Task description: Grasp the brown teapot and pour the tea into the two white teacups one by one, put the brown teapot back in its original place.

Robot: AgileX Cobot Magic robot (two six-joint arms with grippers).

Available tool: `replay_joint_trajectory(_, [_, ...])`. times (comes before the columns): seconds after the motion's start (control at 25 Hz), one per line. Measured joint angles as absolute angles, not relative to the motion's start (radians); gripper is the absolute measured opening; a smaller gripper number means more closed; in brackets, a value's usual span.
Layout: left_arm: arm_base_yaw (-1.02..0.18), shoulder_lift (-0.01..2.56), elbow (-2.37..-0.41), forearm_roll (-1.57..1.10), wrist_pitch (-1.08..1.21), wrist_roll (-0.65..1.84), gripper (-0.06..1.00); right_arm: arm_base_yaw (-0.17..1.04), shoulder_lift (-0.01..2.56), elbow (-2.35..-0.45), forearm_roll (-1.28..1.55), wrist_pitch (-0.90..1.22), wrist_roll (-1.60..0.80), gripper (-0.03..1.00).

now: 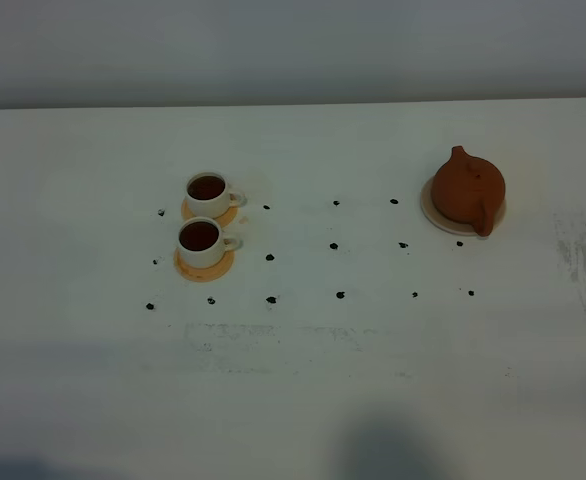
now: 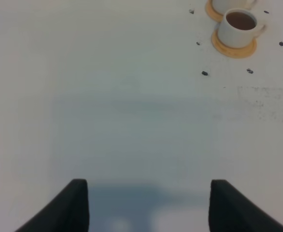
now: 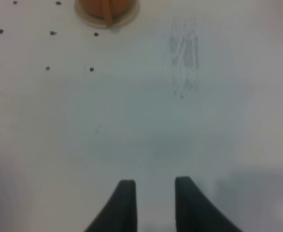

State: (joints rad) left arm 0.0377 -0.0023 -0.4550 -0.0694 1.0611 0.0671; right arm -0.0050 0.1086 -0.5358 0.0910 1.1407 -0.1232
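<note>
The brown teapot (image 1: 468,188) sits upright on its pale saucer, the original place (image 1: 432,216), at the right of the white table, handle toward the front. At the left, the two white teacups (image 1: 207,193) (image 1: 200,243) stand on orange coasters, both holding dark tea. Neither arm shows in the high view. My left gripper (image 2: 148,186) hangs open and empty over bare table, with the near cup (image 2: 238,26) far ahead. My right gripper (image 3: 155,182) holds nothing, its jaws a narrow gap apart, well back from the teapot (image 3: 105,6) and saucer (image 3: 132,14).
Small black dots (image 1: 334,245) mark a grid on the table between cups and teapot. A grey scuffed patch (image 1: 583,262) lies right of the saucer. Orange coasters (image 1: 205,268) sit under the cups. The table's far edge meets a grey wall.
</note>
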Motion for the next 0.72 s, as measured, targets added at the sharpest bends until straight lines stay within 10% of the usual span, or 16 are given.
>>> replay_joint_trajectory(0.72, [0.038,-0.002,-0.455,-0.069,1.061,0.067,0.52,-0.005,0.002,-0.536,0.092,1.143,-0.122,0.22])
